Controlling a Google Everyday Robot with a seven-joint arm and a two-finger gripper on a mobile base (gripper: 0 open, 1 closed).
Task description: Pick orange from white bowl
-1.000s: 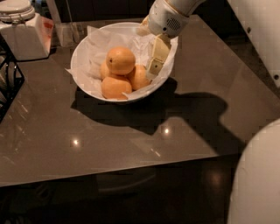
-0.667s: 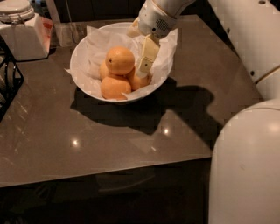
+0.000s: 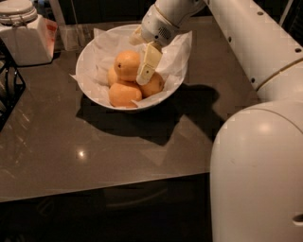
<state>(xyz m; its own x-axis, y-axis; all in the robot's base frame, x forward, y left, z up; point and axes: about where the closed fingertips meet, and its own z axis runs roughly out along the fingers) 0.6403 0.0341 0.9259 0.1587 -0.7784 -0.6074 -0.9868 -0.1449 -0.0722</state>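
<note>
The white bowl (image 3: 90, 52), lined with crinkled white paper, stands at the back of the dark table and holds several oranges. The topmost orange (image 3: 126, 64) rests on the pile, with others in front (image 3: 124, 94), to the right (image 3: 154, 85) and behind on the left. My gripper (image 3: 138, 61) reaches down into the bowl from the upper right and is open. Its long cream finger (image 3: 147, 64) lies against the right side of the top orange. The other finger (image 3: 135, 38) shows just above and behind that orange. Nothing is held.
A white square lidded jar (image 3: 18, 10) stands at the back left, with a clear glass (image 3: 75, 35) beside it. A black wire rack (image 3: 9, 90) stands at the left edge. My white arm and body (image 3: 258, 165) fill the right side.
The gripper has moved left across the bowl, from its right rim to the top orange. The arm now fills more of the right side.
</note>
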